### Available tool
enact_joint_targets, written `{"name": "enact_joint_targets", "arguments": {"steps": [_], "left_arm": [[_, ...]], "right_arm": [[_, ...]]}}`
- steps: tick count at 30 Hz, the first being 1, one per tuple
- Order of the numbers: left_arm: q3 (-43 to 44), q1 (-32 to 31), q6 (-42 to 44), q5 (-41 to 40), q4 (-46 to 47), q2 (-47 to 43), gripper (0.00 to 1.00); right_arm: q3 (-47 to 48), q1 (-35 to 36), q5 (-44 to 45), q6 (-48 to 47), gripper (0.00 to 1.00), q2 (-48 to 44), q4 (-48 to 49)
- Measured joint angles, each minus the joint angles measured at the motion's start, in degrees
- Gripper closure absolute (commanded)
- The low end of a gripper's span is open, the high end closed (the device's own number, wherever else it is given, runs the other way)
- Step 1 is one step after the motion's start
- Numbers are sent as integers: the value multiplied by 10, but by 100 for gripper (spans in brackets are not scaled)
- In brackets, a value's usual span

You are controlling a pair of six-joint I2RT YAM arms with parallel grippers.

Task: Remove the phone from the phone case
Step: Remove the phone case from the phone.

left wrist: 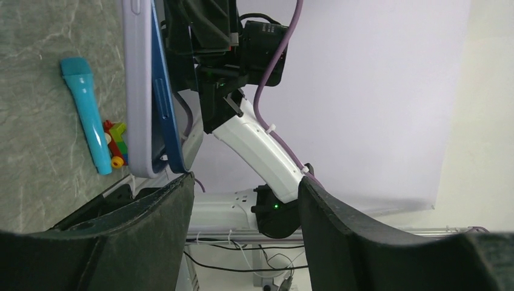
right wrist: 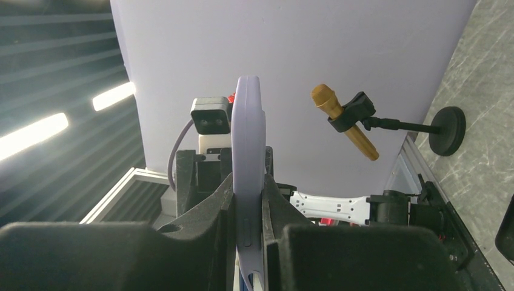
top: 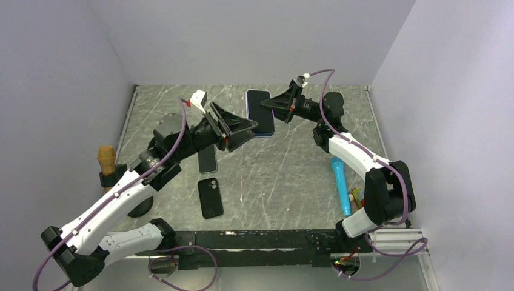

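The phone [top: 259, 112] has a dark screen and a blue body and sits in a lavender case. My right gripper [top: 271, 109] is shut on it and holds it above the table's far middle. In the right wrist view the case [right wrist: 248, 133] stands edge-on, pinched between the jaws of my right gripper [right wrist: 248, 200]. In the left wrist view the case [left wrist: 136, 91] and the phone's blue edge [left wrist: 165, 103] lie side by side. My left gripper [top: 245, 130] is open and empty, and one fingertip [left wrist: 182, 182] sits just under the phone's lower corner.
A black phone case [top: 210, 197] and another dark phone [top: 207, 159] lie on the table under the left arm. A teal microphone [top: 340, 185] and toy bricks [top: 356, 195] lie at the right. A gold microphone on a stand [top: 106, 159] stands at the left edge.
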Motion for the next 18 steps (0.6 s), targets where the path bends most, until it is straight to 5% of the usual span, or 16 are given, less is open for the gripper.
{"name": "enact_joint_targets", "arguments": {"steps": [18], "left_arm": [[-9, -2, 5, -19, -4, 10, 36]], "right_arm": [[0, 11, 5, -2, 100, 0, -2]]}}
